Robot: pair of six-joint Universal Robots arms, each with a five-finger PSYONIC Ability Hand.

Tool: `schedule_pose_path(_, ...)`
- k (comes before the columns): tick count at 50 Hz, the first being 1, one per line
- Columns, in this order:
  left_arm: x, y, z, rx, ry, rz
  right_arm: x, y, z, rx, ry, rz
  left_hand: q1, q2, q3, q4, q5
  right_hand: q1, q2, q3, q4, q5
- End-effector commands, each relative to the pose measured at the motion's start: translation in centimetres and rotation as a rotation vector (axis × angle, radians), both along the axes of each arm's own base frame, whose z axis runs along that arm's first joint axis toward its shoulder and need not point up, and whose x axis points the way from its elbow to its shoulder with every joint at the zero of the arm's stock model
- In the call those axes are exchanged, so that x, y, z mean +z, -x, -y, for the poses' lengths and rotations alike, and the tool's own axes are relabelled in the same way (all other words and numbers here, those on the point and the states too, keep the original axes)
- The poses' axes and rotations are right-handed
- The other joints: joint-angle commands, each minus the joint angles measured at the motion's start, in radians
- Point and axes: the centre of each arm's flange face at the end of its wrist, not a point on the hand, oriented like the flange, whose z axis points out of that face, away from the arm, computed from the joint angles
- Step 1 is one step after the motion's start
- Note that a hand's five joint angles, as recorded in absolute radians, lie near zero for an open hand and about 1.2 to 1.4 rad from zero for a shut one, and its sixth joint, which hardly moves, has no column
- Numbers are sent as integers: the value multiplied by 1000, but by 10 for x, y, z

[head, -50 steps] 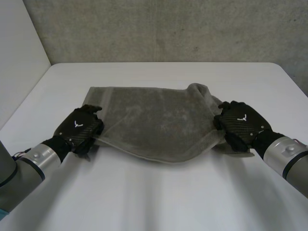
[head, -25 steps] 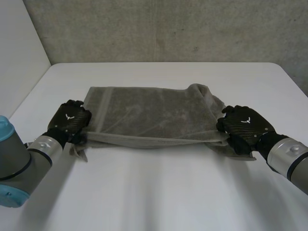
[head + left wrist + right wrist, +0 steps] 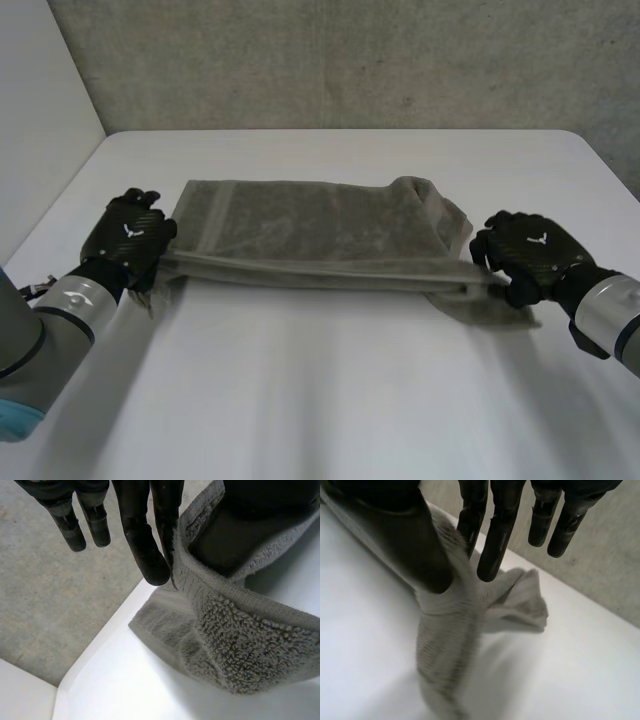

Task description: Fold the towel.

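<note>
The grey towel (image 3: 310, 235) lies across the middle of the white table (image 3: 330, 400), folded into a long band with its near edge pulled straight. My left hand (image 3: 128, 240) is at the towel's left end. Its straight fingers (image 3: 145, 545) pinch the towel's hem (image 3: 235, 645) against the thumb. My right hand (image 3: 530, 255) is at the right end, where the cloth bunches up. There the towel (image 3: 450, 630) hangs pinched between the thumb and the fingers (image 3: 495, 545). A loose corner trails on the table under each hand.
A concrete wall (image 3: 350, 60) stands behind the table's far edge. A pale wall panel (image 3: 40, 110) runs along the table's left side. Bare table lies in front of the towel, between my two arms.
Both hands have moved apart and slightly away from me. The near edge of the towel, which sagged towards me, is now drawn into a straight, taut line.
</note>
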Motion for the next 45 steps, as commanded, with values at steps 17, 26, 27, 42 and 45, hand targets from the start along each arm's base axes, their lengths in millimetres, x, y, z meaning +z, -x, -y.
schedule_pose_path(17, 2, -21, 8, 10, -43, -18, -51, -1, 10, -14, -183, -5, 101, 47, -52, -59, 81, -210, -218, -44, -76, -214)
schedule_pose_path(26, 7, -28, 10, 32, -32, -19, -44, -1, 9, -39, -299, 87, 101, 47, -52, -59, 81, 330, 322, -44, -76, 326)
schedule_pose_path(27, 10, -27, 9, 30, -30, -19, -42, -3, 7, -19, -311, 93, 101, 47, -52, -59, 81, 425, 417, -44, -76, 421)
schedule_pose_path(42, 111, -17, -17, -86, 110, -177, 129, 20, 4, 52, 99, 95, 101, 47, -52, -59, 81, 426, 418, -44, -76, 422)
schedule_pose_path(45, 132, -17, -28, -94, 142, -209, 159, 20, -7, 52, 194, 86, 101, 47, -52, -59, 81, 426, 418, -44, -76, 422)
